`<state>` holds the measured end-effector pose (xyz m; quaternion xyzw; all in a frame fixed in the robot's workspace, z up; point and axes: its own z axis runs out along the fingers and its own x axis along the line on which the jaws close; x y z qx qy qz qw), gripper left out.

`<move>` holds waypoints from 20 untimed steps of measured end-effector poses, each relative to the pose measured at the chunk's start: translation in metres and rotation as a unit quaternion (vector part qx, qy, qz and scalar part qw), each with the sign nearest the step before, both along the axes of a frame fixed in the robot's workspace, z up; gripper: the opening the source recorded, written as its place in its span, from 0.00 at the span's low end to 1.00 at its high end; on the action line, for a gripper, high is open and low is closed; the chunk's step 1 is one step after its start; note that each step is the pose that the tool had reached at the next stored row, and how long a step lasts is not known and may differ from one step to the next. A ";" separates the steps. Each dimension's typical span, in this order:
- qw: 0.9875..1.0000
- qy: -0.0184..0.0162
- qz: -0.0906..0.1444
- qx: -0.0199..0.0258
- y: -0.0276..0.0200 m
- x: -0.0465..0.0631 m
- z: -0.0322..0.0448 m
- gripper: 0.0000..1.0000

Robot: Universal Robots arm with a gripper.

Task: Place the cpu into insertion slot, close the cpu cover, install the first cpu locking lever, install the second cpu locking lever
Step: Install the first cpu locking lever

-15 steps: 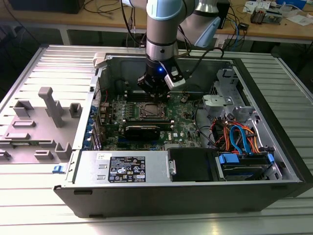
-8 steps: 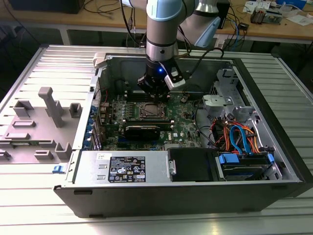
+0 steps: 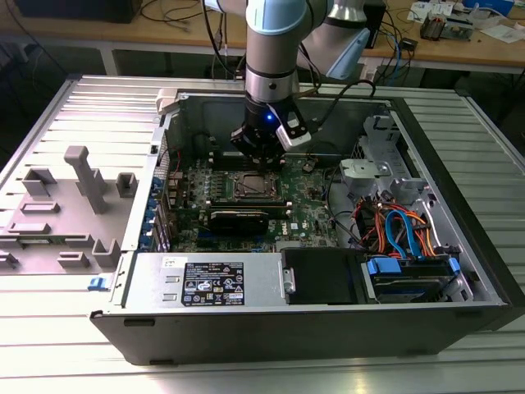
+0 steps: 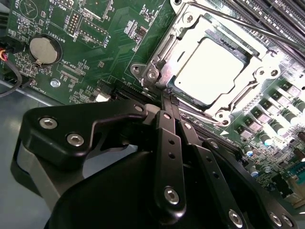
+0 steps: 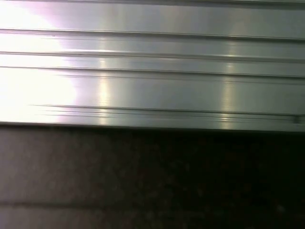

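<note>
The cpu (image 4: pixel 209 71), a flat square chip with a bright silver top, lies in the insertion slot (image 3: pixel 250 185) on the green motherboard. The silvery cpu cover (image 4: pixel 187 33) lies flat around it as a frame. A thin metal lever rod (image 4: pixel 248 29) runs along the far side of the socket. My gripper (image 4: pixel 167 98) is shut, its two thin black fingers pressed together with nothing visibly between them. Its tips are right at the socket's corner, beside a screw. In the exterior view the gripper (image 3: pixel 258 160) hangs low inside the open computer case, just over the socket's back edge.
A coin battery (image 4: pixel 44 50) and long black memory slots (image 4: pixel 271 14) flank the socket. A black card (image 3: pixel 238 217), the power supply (image 3: pixel 209 279) and coloured cables (image 3: pixel 402 230) crowd the case. A grey fixture tray (image 3: pixel 66 205) lies at the exterior view's left.
</note>
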<state>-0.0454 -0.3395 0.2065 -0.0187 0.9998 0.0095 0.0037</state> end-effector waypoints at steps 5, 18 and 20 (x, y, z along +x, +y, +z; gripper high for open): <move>1.000 0.000 0.000 0.000 0.0000 0.003 -0.0001 0.11; 1.000 0.000 0.000 0.002 0.0000 0.001 0.0005 0.11; 1.000 0.000 0.000 0.002 -0.0004 0.001 0.0004 0.11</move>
